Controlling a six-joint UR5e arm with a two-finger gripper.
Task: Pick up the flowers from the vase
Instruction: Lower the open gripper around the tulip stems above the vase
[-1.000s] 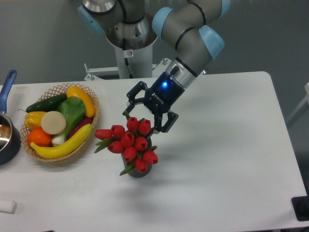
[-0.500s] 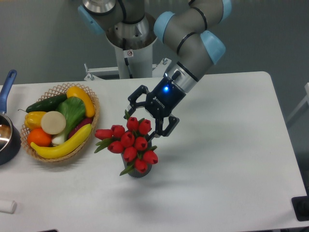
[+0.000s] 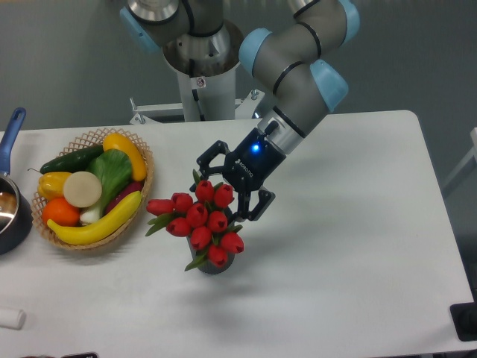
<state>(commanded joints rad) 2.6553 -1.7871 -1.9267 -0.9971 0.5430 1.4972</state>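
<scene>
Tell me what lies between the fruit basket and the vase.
In the camera view, bare white table and the flowers' leftmost bud and leaves overhanging from the vase toward the basket; nothing else.

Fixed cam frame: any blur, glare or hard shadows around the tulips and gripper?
Fixed camera: sharp overall, no motion blur on the gripper. Lighting is soft and even; the flowers and wicker basket cast only faint shadows on the table. No blown glare; the gripper's blue LED glows. The vase is mostly hidden under the blooms.
</scene>
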